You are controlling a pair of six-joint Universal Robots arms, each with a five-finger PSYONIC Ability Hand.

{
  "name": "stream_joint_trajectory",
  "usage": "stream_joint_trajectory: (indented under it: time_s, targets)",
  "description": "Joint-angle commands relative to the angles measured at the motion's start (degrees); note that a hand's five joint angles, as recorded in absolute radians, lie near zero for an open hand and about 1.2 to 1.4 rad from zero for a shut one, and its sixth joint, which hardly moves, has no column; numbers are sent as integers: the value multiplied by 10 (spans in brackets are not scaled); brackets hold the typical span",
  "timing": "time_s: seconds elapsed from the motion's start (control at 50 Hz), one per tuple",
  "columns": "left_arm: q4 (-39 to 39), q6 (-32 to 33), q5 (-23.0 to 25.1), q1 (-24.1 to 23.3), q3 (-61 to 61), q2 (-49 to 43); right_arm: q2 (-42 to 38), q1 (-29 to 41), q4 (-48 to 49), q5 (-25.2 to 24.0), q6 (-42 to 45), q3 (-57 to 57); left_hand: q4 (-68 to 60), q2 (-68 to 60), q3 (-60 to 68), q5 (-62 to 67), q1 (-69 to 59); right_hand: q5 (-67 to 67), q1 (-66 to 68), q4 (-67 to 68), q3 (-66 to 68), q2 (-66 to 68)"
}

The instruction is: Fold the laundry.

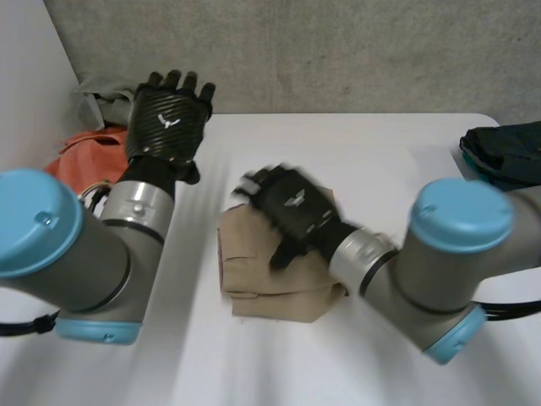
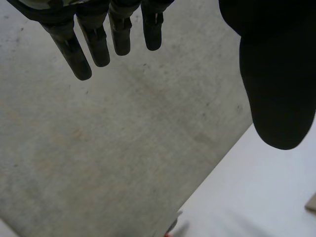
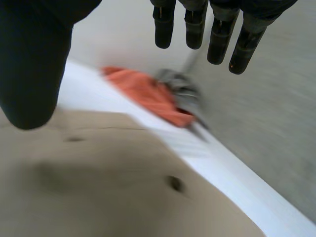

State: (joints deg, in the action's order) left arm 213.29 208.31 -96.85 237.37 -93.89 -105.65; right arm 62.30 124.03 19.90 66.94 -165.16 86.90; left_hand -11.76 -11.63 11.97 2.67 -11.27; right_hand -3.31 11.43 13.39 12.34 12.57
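A folded tan garment (image 1: 275,279) lies on the white table (image 1: 355,152) in the middle. My right hand (image 1: 292,210) hovers over its far part with fingers straight, holding nothing; its wrist view has the tan cloth (image 3: 98,182) under the palm and straight fingers (image 3: 192,29) above it. My left hand (image 1: 169,114) is raised at the table's far left, fingers spread and straight (image 2: 94,44), well away from the tan garment.
An orange cloth (image 1: 89,156) and a grey cloth (image 1: 97,100) are heaped at the table's left edge, also seen as orange cloth (image 3: 148,94) beyond my right fingertips. A dark garment (image 1: 503,152) lies at the far right edge. A grey wall (image 1: 338,51) stands behind.
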Motion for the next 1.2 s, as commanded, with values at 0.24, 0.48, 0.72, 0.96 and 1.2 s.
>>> stream_joint_trajectory:
  time_s: [0.24, 0.48, 0.72, 0.96, 1.2]
  targets:
    - [-269, -100, 14, -66, 228, -244, -74, -63, -231, 115, -64, -141, 18, 16, -20, -27, 13, 33, -14, -34, -23, -26]
    - [-353, -95, 18, -56, 233, -259, -158, -58, -288, 174, 64, -203, 9, 7, -11, -18, 4, 33, -14, -34, -23, -26]
    - [-359, -99, 119, -40, 224, -108, -22, -65, -209, 174, 59, -109, 5, 4, -7, -14, 0, 33, -14, -34, -23, -26]
    - [-413, -106, 387, 20, 167, 14, 90, -35, -24, 131, 71, 145, 2, 1, -4, -11, -3, 33, -14, -34, -23, -26]
    - [-426, -106, 434, 35, 157, 29, 8, 9, 111, 119, 89, 198, 0, -1, -2, -9, -5, 33, -14, -34, -23, -26]
